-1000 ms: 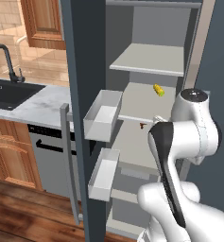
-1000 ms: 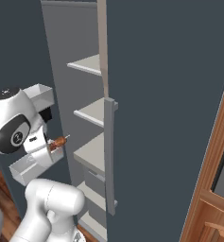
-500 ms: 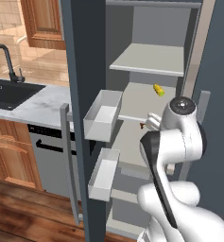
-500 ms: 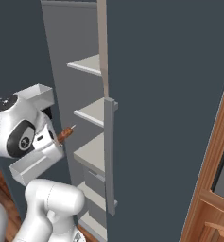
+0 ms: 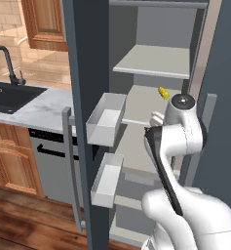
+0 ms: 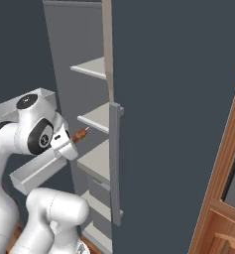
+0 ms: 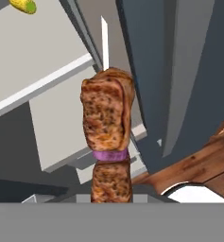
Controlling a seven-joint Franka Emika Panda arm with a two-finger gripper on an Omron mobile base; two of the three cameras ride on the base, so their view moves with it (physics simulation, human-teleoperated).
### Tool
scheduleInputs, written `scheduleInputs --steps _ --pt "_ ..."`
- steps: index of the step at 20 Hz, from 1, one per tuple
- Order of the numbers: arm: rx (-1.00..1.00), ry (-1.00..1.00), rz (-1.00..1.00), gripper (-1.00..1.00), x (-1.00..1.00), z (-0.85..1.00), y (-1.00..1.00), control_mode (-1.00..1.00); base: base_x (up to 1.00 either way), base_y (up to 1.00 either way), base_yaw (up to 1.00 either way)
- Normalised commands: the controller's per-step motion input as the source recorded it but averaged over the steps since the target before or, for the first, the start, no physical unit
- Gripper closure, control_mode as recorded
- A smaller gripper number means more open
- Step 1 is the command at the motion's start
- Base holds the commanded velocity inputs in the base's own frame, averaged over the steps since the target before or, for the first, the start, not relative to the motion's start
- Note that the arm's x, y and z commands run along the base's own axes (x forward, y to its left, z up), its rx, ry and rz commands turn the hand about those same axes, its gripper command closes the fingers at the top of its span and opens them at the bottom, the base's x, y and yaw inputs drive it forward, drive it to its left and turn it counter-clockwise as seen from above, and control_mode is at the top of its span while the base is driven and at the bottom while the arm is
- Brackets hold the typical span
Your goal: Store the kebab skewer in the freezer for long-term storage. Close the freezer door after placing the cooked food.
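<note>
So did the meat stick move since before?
Yes. The kebab skewer, held in the shut gripper, moved right, closer to the fridge's grey bar handle.

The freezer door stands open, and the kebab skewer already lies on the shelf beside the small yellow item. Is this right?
Not quite. The kebab skewer does not lie on the shelf; the shut jaws hold it in the air, as the hand view shows. The freezer door does stand open, and the small yellow item is on that shelf.

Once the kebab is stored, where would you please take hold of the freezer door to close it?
Probably by its long vertical bar handle, around mid-height, coming from the sink side: the freezer door stands open, and the bar stands off its outer face.
</note>
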Motion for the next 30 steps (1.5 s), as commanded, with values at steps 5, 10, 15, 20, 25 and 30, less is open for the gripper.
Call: scheduleInputs --steps 5,10,15,20,25,30 --pt "0.00 0.10 0.00 1.00 0.53 0.00 -0.14 -1.00 0.00 0.00 0.00" --pt "0.00 0.02 0.01 1.00 0.49 0.00 -0.03 -1.00 0.00 0.00 0.00" --pt "0.00 0.07 0.02 1.00 0.50 0.00 -0.06 -1.00 0.00 0.00 0.00" --pt "0.00 0.06 0.03 1.00 0.53 0.00 -0.09 -1.00 0.00 0.00 0.00" --pt "-0.04 -0.05 0.06 1.00 0.39 -0.24 -0.05 -1.00 0.00 0.00 0.00" --pt "-0.13 -0.12 0.03 1.00 0.18 -0.26 0.00 -1.00 0.00 0.00 0.00"
